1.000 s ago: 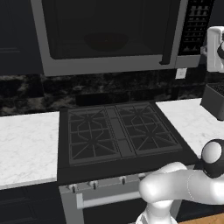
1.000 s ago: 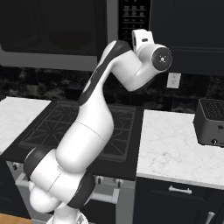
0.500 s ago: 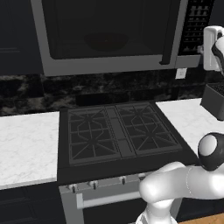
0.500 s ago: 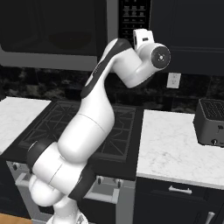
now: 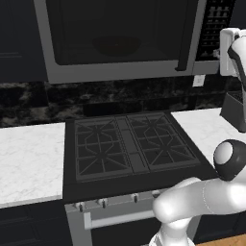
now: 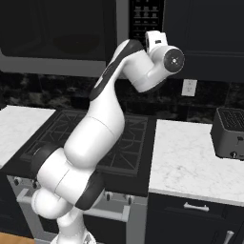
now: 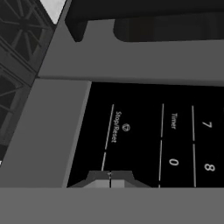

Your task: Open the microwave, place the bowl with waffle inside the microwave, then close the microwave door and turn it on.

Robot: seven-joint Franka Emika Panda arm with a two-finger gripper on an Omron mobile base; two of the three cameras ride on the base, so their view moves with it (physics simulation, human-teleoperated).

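The microwave (image 5: 120, 72) hangs above the stove with the microwave door (image 5: 115, 29) closed and its dark bar handle (image 5: 189, 38) at the right edge. Behind the dark glass the bowl (image 5: 116, 44) shows dimly; the waffle is too dim to make out. My gripper (image 7: 110, 180) is shut with nothing in it. It sits right in front of the black button panel (image 7: 166, 135), just below the Stop/Reset label (image 7: 114, 127). My hand (image 6: 155, 40) is raised against the panel (image 6: 145, 19) at the microwave's right side.
A black gas stove (image 5: 129, 146) with grates lies below the microwave, with white marble counter (image 5: 29, 158) on both sides. A dark toaster (image 6: 231, 133) stands on the right counter. A wall outlet (image 6: 189, 87) is on the backsplash.
My hand has edged a little closer to the button panel and the lower arm has shifted. The door stays closed and the gripper stays shut.
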